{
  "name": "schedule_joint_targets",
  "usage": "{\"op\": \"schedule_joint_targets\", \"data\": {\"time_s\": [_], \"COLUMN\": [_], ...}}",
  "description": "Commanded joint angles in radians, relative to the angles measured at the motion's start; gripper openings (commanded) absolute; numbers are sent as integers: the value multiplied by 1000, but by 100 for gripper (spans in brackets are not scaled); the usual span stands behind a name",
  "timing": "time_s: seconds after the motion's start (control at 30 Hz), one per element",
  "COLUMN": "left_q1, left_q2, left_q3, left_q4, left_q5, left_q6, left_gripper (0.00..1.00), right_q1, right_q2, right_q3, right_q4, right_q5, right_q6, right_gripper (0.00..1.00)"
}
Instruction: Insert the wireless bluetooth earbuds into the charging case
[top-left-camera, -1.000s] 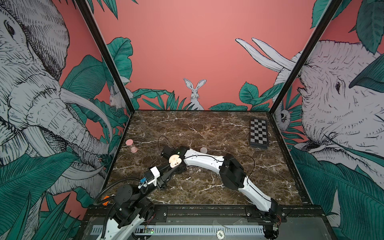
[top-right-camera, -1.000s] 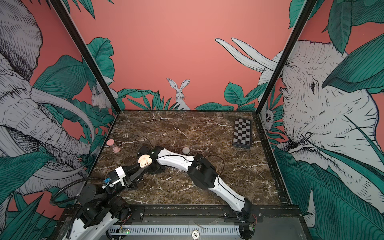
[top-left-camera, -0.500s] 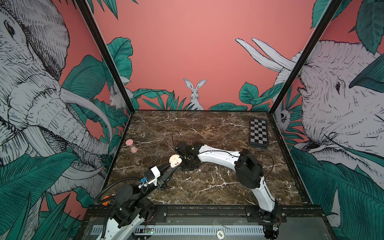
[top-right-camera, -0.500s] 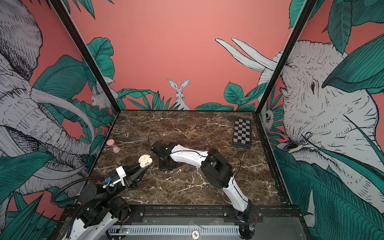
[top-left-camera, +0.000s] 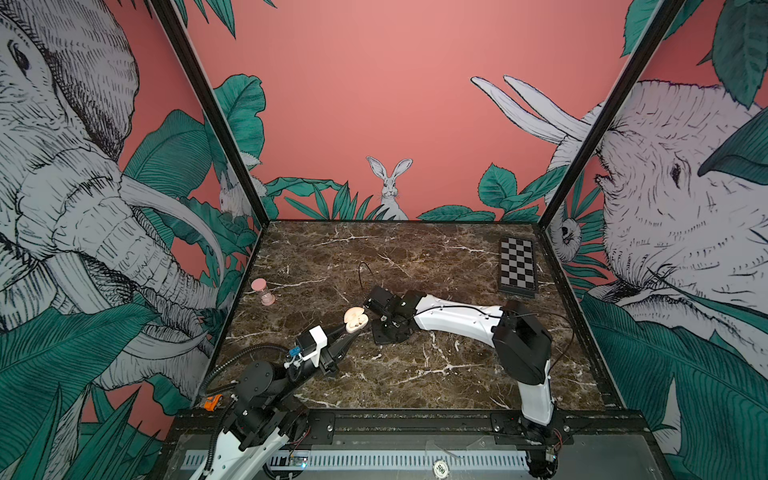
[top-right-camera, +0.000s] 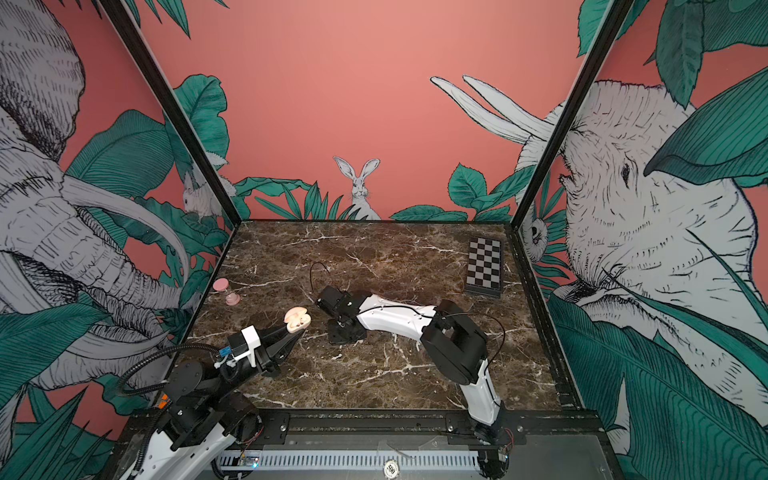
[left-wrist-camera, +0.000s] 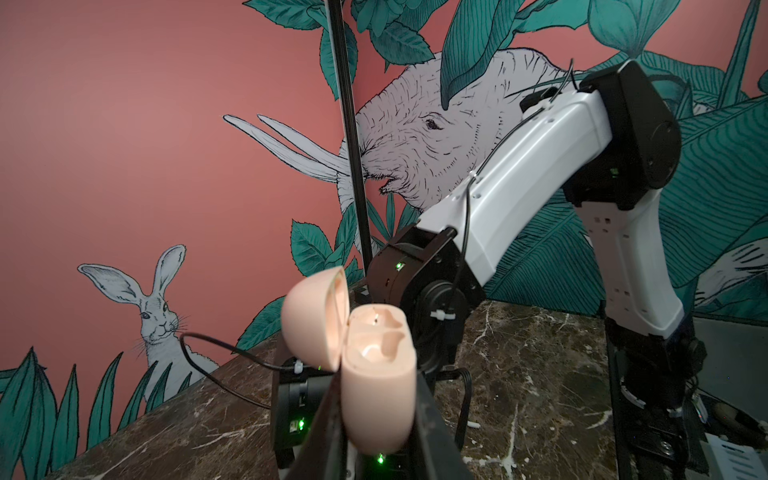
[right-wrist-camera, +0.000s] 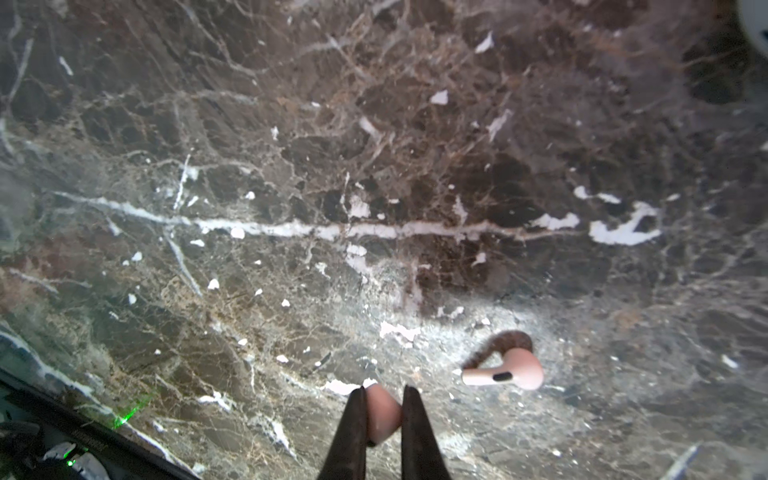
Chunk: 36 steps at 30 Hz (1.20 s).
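Note:
A pale peach charging case (left-wrist-camera: 378, 395) stands upright with its lid (left-wrist-camera: 316, 320) hinged open, and my left gripper (left-wrist-camera: 380, 419) is shut on its body. Both top views show the case (top-left-camera: 356, 319) (top-right-camera: 297, 318) held above the marble at centre-left. My right gripper (right-wrist-camera: 384, 392) points down at the marble just right of the case and is shut on a pinkish earbud (right-wrist-camera: 382, 411). Another earbud (right-wrist-camera: 505, 374) lies loose on the marble close beside those fingers. In both top views the earbuds are hidden under the right wrist (top-left-camera: 386, 303).
A pink hourglass (top-left-camera: 262, 291) stands near the left wall. A checkered board (top-left-camera: 517, 270) lies at the back right. A black cable (top-left-camera: 365, 270) loops up from the right wrist. The right forearm (top-left-camera: 457, 320) stretches low across the table's middle.
My right gripper has drawn away from below the case to the right and now sits beside it over the marble. The left gripper and case have stayed put.

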Motion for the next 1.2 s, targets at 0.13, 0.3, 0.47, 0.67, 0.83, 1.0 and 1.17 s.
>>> {"op": "schedule_joint_targets", "data": {"time_s": [0.13,0.3,0.47,0.67,0.83,1.0,1.17], "left_q1": [5,5,4,-14,-106,-220,-233], "left_q2": [33,93,111,125,197,262,338], "left_q3": [4,16,-29,-92,-104,-151,-209], "left_q4": [119,161,221,259,267,353,476], "left_q5": [-5,17,-31,-71,-152,-274,-311], "left_q6": [-167,-277,-421,-487,-442,-399,-404], "left_gripper": [0,0,0,0,0,0,0], "right_q1": [-15,-28,-41,-44,-45,-46,-46], "right_q2": [-136,-213,-276,-334,-358,-450,-526], "right_q3": [-99,-188,-265,-337,-387,-415,-428], "right_q4": [82,109,126,125,140,138,115], "right_q5": [34,42,40,35,43,68,110], "right_q6": [-39,-52,-66,-90,-115,-134,-167], "right_gripper": [12,12,12,12,12,12,12]}}
